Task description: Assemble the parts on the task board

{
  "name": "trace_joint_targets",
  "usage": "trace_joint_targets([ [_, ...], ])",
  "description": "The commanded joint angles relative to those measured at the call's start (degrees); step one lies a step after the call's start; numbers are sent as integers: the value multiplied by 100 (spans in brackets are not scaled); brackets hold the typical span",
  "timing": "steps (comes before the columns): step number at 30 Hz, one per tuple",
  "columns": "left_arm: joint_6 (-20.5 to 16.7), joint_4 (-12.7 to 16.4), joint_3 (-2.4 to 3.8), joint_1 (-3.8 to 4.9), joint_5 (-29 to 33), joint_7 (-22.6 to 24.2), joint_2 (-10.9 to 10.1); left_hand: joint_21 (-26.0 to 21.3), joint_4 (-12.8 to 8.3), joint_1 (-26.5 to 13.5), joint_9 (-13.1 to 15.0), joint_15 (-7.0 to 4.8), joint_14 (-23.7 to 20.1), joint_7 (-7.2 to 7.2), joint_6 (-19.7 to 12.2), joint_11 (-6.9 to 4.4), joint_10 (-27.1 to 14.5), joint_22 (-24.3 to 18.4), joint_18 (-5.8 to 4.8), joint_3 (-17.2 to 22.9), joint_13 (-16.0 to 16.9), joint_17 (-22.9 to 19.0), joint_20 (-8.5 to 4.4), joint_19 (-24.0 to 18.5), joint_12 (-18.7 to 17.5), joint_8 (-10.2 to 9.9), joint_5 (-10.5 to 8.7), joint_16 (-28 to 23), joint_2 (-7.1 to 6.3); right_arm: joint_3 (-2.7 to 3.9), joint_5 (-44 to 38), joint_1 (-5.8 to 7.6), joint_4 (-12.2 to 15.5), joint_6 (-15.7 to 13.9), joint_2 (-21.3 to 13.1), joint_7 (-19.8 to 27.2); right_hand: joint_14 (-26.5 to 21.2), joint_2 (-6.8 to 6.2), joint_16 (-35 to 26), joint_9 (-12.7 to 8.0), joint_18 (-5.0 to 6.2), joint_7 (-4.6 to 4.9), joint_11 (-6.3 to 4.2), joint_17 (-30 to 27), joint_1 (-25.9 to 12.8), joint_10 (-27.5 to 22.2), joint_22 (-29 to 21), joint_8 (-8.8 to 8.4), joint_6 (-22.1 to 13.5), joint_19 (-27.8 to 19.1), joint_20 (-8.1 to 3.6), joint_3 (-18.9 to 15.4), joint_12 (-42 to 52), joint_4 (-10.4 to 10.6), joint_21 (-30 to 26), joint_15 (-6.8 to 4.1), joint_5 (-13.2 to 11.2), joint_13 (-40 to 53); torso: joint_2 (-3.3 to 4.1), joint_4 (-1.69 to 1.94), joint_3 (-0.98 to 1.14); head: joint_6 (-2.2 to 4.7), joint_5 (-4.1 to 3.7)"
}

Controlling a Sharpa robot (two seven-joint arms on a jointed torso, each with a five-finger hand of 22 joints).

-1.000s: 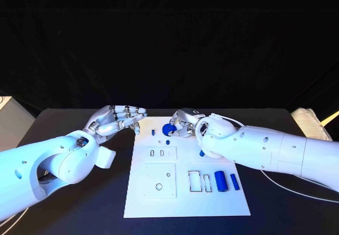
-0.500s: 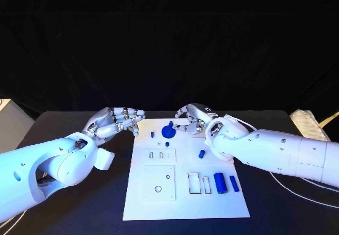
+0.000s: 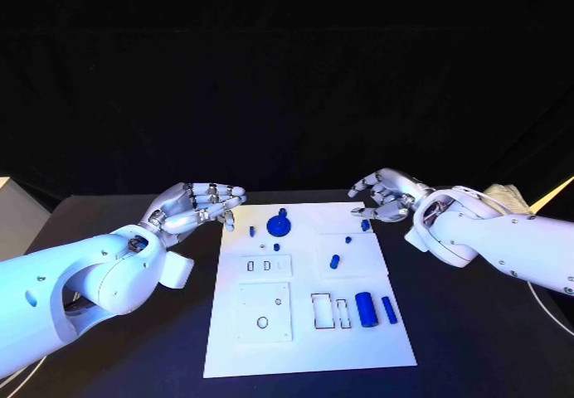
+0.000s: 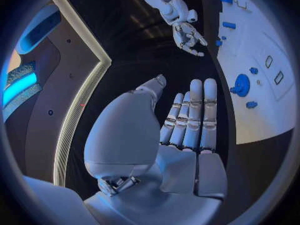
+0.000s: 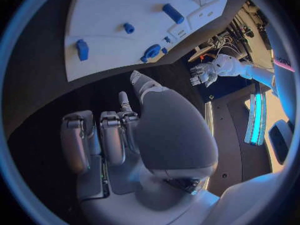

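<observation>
Two hands flank the task board (image 3: 240, 352): right hand (image 3: 385, 196), fingers curled, empty, upper right, nearest the small blue part (image 3: 365, 225) just below-left; left hand (image 3: 195, 207) likewise curled, empty.

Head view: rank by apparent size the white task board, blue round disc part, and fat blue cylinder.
1. White task board
2. and 3. Blue round disc part and fat blue cylinder look alike in size; not ranked.

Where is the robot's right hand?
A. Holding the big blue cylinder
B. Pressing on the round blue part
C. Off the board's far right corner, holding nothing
C: the right hand hangs beyond the board's far right corner, with nothing in it.
</observation>
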Motion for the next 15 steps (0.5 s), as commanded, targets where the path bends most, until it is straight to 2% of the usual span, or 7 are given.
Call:
trace_joint_targets([
  [1, 148, -8, 3, 7, -20, 57, 18, 32, -7, 31, 7, -3, -31, 10, -26, -3, -22, 9, 84, 26, -4, -7, 7, -38, -9, -20, -22, 28, 44, 0, 103, 4, -94, 495, -130, 549, 596, -16, 33, -12, -82, -23, -40, 1505, 63, 324, 1510, -33, 25, 600, -22, 21, -18, -63, 25, -33, 22, 1252, -10, -12, 40, -34, 19],
  [5, 159, -21, 2, 6, -25, 59, 26, 32, -7, 31, 7, -3, -31, 10, -26, -3, -22, 9, 84, 26, -4, -7, 7, -38, -9, -20, -22, 28, 44, -7, -148, -19, -275, 556, -220, 596, 596, -34, 33, -17, -82, -33, -48, 1505, 79, 323, 1510, -38, 23, 600, -29, 36, -19, -83, 25, -42, 23, 1250, -9, -15, 62, -38, 32],
  [9, 168, -32, 1, 5, -31, 60, 33, 37, -10, 33, 8, -3, -31, 7, -22, -4, -17, 11, 84, 27, -3, -11, 8, -42, -5, -19, -22, 30, 41, -15, -358, -98, -491, 615, -235, 614, 596, -47, 33, -19, -82, -34, -51, 1505, 89, 316, 1510, -39, 24, 600, -33, 45, -27, -96, 25, -46, 24, 1243, -2, -24, 82, -38, 41],
  [14, 175, -53, 1, 4, -36, 59, 40, 37, -10, 33, 8, -3, -31, 7, -22, -4, -17, 11, 84, 27, -3, -11, 8, -42, -5, -19, -22, 30, 41, -19, -446, -167, -602, 659, -217, 602, 596, -54, 33, -21, -82, -31, -52, 1505, 91, 316, 1510, -41, 22, 600, -35, 48, -27, -101, 25, -47, 29, 1243, 4, -12, 76, -52, 17],
  [15, 175, -58, 0, 4, -38, 59, 41, 37, -10, 33, 8, -3, -31, 7, -22, -4, -17, 11, 84, 27, -3, -11, 8, -42, -5, -19, -22, 30, 41, -21, -456, -180, -626, 661, -204, 592, 596, -54, 33, -21, -82, -31, -52, 1505, 91, 316, 1510, -41, 22, 600, -35, 48, -27, -101, 25, -47, 29, 1243, -1, -12, 69, -55, 14],
])
